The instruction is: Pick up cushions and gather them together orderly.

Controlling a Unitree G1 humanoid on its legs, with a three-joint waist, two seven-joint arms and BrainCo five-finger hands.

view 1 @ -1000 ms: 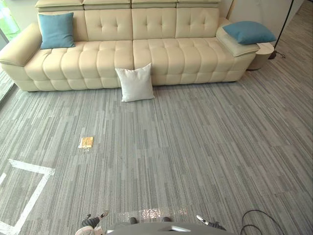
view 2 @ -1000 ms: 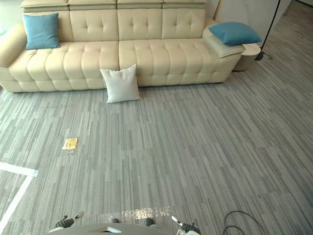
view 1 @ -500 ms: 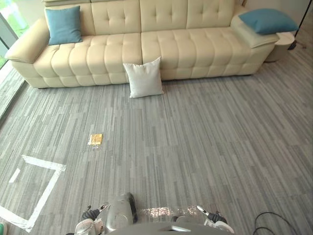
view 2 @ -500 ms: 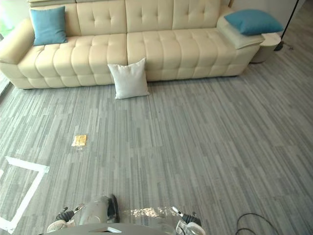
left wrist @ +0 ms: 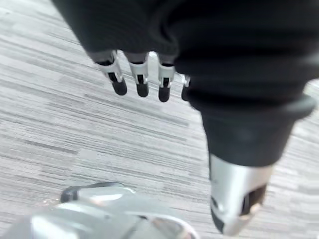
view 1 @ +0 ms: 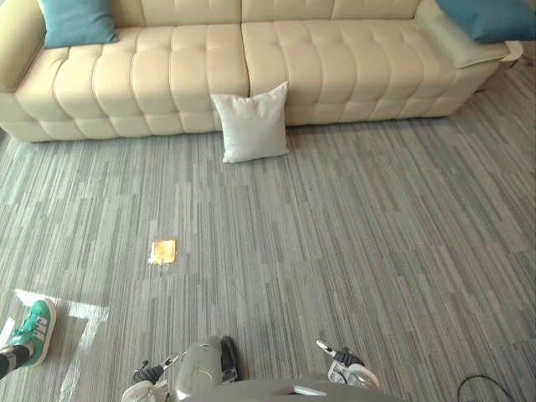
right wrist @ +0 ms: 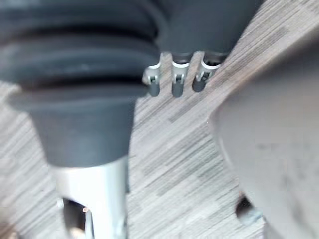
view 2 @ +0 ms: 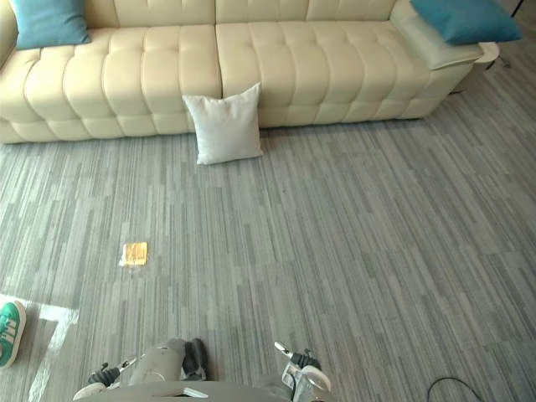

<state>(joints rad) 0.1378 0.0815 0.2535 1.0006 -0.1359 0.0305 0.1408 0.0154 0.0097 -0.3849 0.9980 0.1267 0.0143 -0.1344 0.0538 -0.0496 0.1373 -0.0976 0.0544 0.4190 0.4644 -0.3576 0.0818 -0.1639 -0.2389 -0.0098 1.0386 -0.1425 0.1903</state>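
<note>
Down near the carpet [view 1: 352, 234], the left hand [left wrist: 149, 69] hangs with its fingers [left wrist: 119, 85] straight and loose in a row. Its thumb [left wrist: 234, 206] stands apart from them. It holds nothing and touches nothing. The right hand [right wrist: 174, 74] hangs the same way, relaxed and empty above the floor. Both hands also show at the bottom edge of the head views, well apart from every cushion.

The carpet is grey, low-piled and streaked with fine lines in lighter and darker tones. A small flat yellow item [view 1: 163, 251] lies on it to the left of centre. A person's green and white sneaker [view 1: 32, 330] shows at the left edge.

Farther out, the white cushion [view 1: 251, 123] stands on its edge on the carpet. It is square and plain, with pointed upper corners, and leans against the front of the sofa [view 1: 167, 75] near the seam between the seats. The sofa is cream and smooth-skinned like leather, and its seat is tufted into plump squares. The left teal cushion [view 1: 77, 21] sits on the seat at the sofa's left end. The right teal cushion [view 1: 490, 17] lies flat on the low right armrest. Both are soft matte fabric.
</note>
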